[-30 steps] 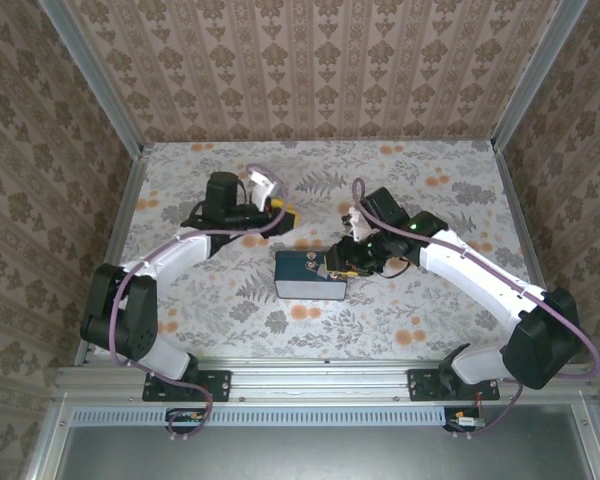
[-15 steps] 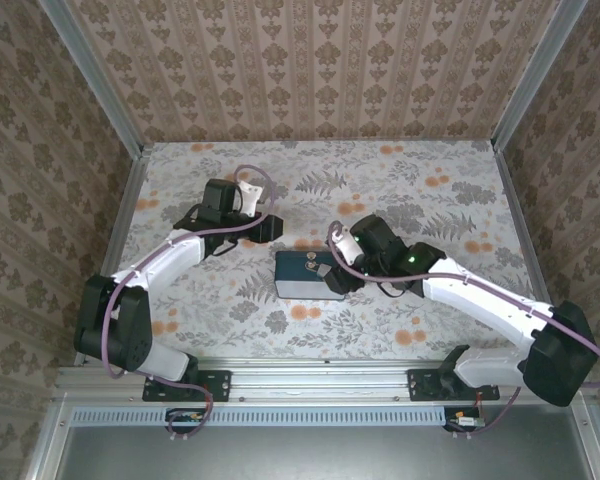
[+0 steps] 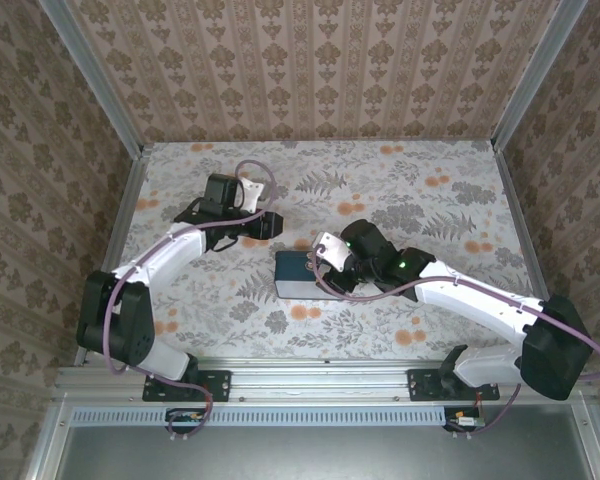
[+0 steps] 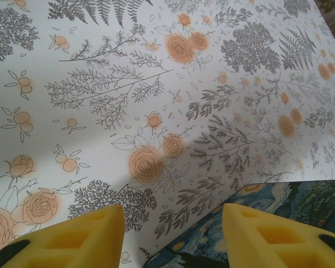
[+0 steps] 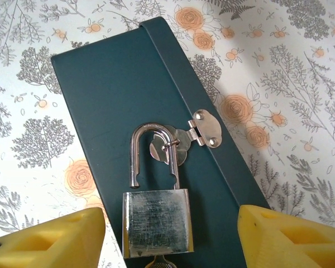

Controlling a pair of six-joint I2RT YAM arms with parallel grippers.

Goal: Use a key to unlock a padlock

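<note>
My right hand gapes empty astride the padlock, its key cut off at 6 o'clock, on the teal box; my left hand, half-spread, grips nothing above the desk.

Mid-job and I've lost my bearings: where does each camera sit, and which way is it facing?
Top external: above and behind the bases, looking down on the floral table; both arms and the teal box show.
Left wrist: on the left arm, looking obliquely across the table; the left gripper shows, open.
Right wrist: on the right arm, looking down onto the box; the right gripper, open, flanks the padlock and key.
Shared: top and right wrist both see the box.
</note>
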